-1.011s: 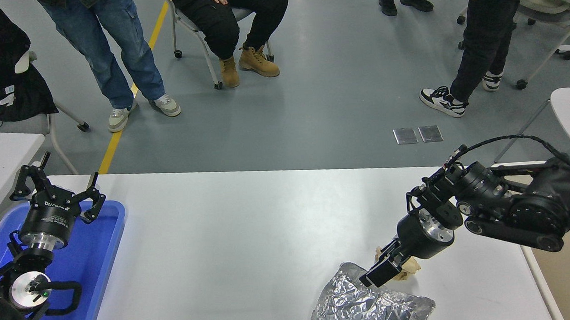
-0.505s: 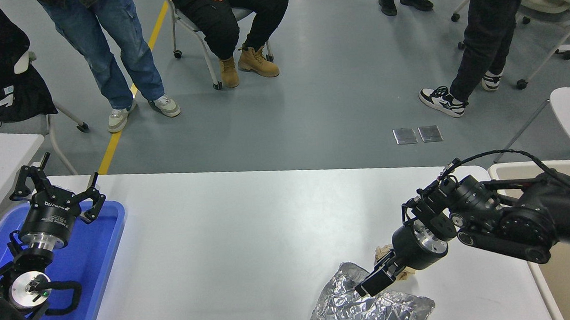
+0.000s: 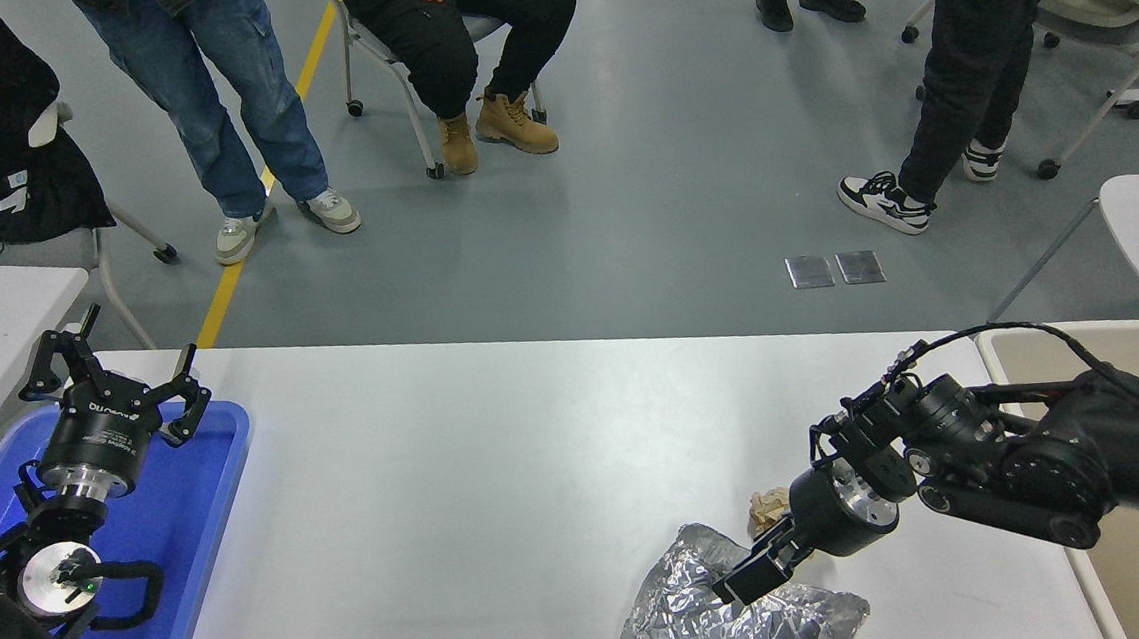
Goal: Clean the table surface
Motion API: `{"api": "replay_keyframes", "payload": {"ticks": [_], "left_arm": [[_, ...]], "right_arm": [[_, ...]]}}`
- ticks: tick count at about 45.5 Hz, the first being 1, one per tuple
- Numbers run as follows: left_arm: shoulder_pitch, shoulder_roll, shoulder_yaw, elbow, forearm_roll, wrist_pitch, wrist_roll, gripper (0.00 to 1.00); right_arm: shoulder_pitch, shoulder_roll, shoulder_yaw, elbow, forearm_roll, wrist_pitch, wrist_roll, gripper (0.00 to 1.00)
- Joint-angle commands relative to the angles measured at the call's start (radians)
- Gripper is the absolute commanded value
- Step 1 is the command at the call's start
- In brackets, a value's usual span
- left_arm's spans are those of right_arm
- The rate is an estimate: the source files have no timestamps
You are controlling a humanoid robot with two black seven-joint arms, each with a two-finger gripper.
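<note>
the wide white bench (image 3: pixel 498 445) was spread across the middle of the view, and near its front right edge a crumpled sheet of foil (image 3: pixel 741 618) was left with a tan paper wad (image 3: pixel 769 508) just behind it. the right claw (image 3: pixel 748 580) was lowered onto the foil, likely so that the litter could be lifted off; whether it was clenched could not be told. a beige bin (image 3: pixel 1113 352) was stood beside the bench, probably for the rubbish. the left claw (image 3: pixel 112 376) was parked, released, over a blue tray (image 3: pixel 196 496).

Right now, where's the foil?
The foil lies crumpled on the table near its front right edge, under the right hand, with a tan wad just behind it.
</note>
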Motion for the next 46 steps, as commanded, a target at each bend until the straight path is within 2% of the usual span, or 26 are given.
{"api": "replay_keyframes", "payload": {"ticks": [1, 23, 27, 31, 36, 40, 42, 46], "left_arm": [[0.000, 0.000, 0.000, 0.000, 0.000, 0.000, 0.000, 1.00], [0.000, 0.000, 0.000, 0.000, 0.000, 0.000, 0.000, 1.00], [0.000, 0.000, 0.000, 0.000, 0.000, 0.000, 0.000, 1.00], [0.000, 0.000, 0.000, 0.000, 0.000, 0.000, 0.000, 1.00], [0.000, 0.000, 0.000, 0.000, 0.000, 0.000, 0.000, 1.00], [0.000, 0.000, 0.000, 0.000, 0.000, 0.000, 0.000, 1.00], [0.000, 0.000, 0.000, 0.000, 0.000, 0.000, 0.000, 1.00], [0.000, 0.000, 0.000, 0.000, 0.000, 0.000, 0.000, 1.00]], "right_arm": [[-0.033, -0.001, -0.006, -0.044, 0.000, -0.031, 0.000, 0.86], [-0.066, -0.006, -0.019, -0.062, 0.000, -0.080, 0.000, 0.86], [-0.073, -0.004, -0.029, -0.073, -0.005, -0.100, 0.000, 0.80], [-0.082, -0.006, -0.036, -0.082, -0.020, -0.120, 0.000, 0.70], [-0.088, -0.006, -0.038, -0.107, -0.031, -0.126, 0.002, 0.40], [-0.089, -0.006, -0.039, -0.124, -0.029, -0.126, 0.008, 0.24], [-0.089, -0.006, -0.039, -0.124, -0.031, -0.125, 0.014, 0.20], [-0.088, -0.006, -0.039, -0.124, -0.031, -0.123, 0.025, 0.19]]}}
